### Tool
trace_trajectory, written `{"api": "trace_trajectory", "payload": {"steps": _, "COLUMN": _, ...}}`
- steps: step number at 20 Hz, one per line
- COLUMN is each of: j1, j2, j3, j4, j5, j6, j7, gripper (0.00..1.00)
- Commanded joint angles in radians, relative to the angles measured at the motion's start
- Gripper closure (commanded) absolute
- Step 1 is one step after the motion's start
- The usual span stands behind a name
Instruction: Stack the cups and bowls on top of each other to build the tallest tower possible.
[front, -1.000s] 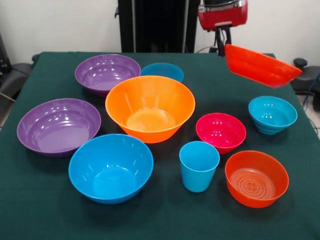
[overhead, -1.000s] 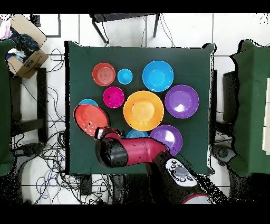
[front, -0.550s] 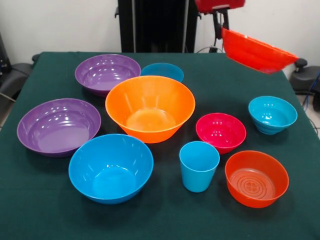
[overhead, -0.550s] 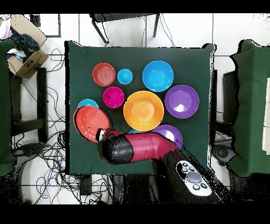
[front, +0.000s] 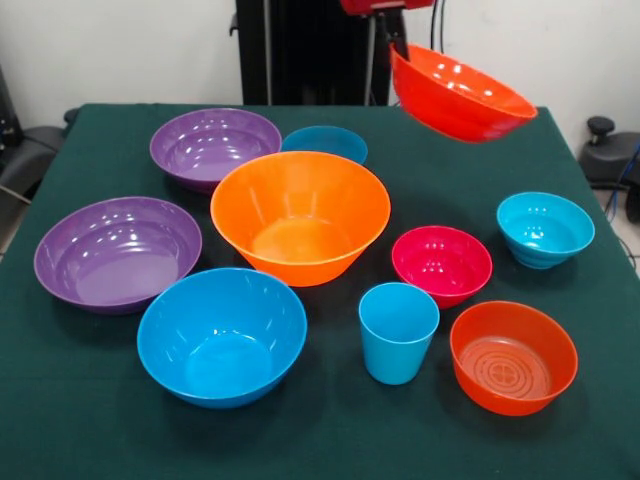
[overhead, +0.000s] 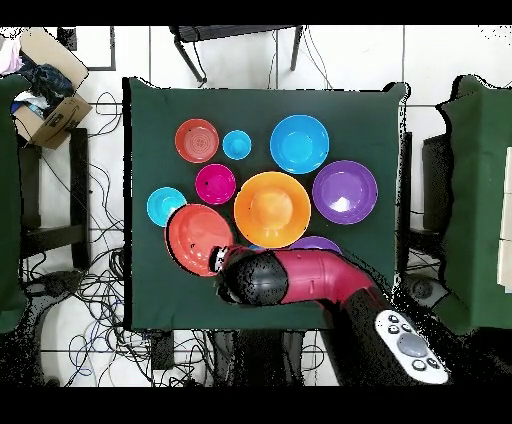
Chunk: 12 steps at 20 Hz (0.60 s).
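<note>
While lifted, carried bowl: red-orange bowl (front: 458, 95) now nearer the orange bowl (front: 300, 215), inside the desk's (front: 80, 420) side edge
Gripper (front: 397, 45): pinching that bowl's rim, bowl tilted, airborne
Arm (overhead: 300, 280): reaching inward from the desk's robot-side edge
Cup (front: 398, 332): upright near the desk's front edge
Writing: none legible

Arm (overhead: 300, 278) comes in high across the tabletop's (overhead: 160, 290) robot-side edge, wrist bent twd centre. Pincer (front: 397, 45) hangs high, fingers clamped on rim of red-orange bowl (front: 458, 97), held tilted in the air.
</note>
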Motion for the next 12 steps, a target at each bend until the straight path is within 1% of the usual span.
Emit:
{"api": "trace_trajectory", "payload": {"steps": 1, "j1": -0.051, "j2": 0.005, "j3": 0.072, "j4": -0.107, "j5": -0.113, "j6": 0.188, "j7": -0.243, "gripper": 1.0}}
{"api": "trace_trajectory", "payload": {"steps": 6, "j1": -0.105, "j2": -0.006, "j3": 0.131, "j4": -0.143, "j5": -0.115, "j6": 0.262, "j7": -0.28, "gripper": 1.0}}
{"api": "trace_trajectory", "payload": {"steps": 9, "j1": -0.143, "j2": -0.014, "j3": 0.193, "j4": -0.163, "j5": -0.109, "j6": 0.273, "j7": -0.308, "gripper": 1.0}}
{"api": "trace_trajectory", "payload": {"steps": 12, "j1": -0.168, "j2": -0.007, "j3": 0.239, "j4": -0.193, "j5": -0.114, "j6": 0.28, "j7": -0.321, "gripper": 1.0}}
